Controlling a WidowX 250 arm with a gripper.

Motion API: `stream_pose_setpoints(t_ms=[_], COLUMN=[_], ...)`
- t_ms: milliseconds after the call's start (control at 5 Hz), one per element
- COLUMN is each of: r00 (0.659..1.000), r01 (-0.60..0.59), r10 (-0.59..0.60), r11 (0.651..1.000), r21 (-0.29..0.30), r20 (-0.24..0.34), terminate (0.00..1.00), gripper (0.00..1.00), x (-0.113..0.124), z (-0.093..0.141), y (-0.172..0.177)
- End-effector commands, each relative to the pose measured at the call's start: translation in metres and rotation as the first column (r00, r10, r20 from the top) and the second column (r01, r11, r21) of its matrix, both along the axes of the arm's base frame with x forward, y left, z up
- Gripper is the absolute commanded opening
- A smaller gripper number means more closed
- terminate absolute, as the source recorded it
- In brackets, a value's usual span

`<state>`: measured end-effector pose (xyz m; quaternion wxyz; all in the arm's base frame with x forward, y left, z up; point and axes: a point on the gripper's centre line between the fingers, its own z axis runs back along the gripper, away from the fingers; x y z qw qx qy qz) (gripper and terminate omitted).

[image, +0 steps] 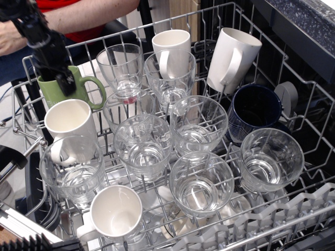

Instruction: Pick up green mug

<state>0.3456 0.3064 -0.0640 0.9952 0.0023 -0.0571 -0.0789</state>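
The green mug [52,97] stands upright at the back left of the dishwasher rack [293,99], its loop handle pointing right. My black gripper [63,83] comes down from the upper left and reaches over the mug's rim. Its tip overlaps the mug's mouth and upper wall. The fingers merge into one dark shape, so I cannot tell how the jaws stand or whether they touch the mug. The mug rests in the rack.
A cream mug [70,121] sits just in front of the green mug and a glass [121,67] just to its right. More glasses, three white mugs [233,57] and a dark navy mug [255,112] fill the rack. A person's arm [78,13] is behind.
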Motion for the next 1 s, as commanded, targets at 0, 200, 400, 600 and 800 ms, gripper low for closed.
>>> stream_pose_setpoints(t_ms=[0,200,400,600,800], r00=[0.999,0.999,0.999,0.995,0.991], r01=[-0.033,-0.039,-0.048,-0.086,-0.129], r10=[0.031,0.038,0.048,0.089,0.131], r11=[0.997,0.997,0.998,0.993,0.985], r21=[0.072,0.064,0.045,0.082,0.119], r20=[0.029,0.015,-0.011,-0.043,-0.016], terminate=[0.00,0.00,0.00,0.00,0.00], gripper=[0.00,0.00,0.00,0.00,0.00], x=[0.004,0.003,0.002,0.000,-0.015], z=[0.025,0.024,0.023,0.023,0.073], y=[0.009,0.009,0.009,0.011,-0.029])
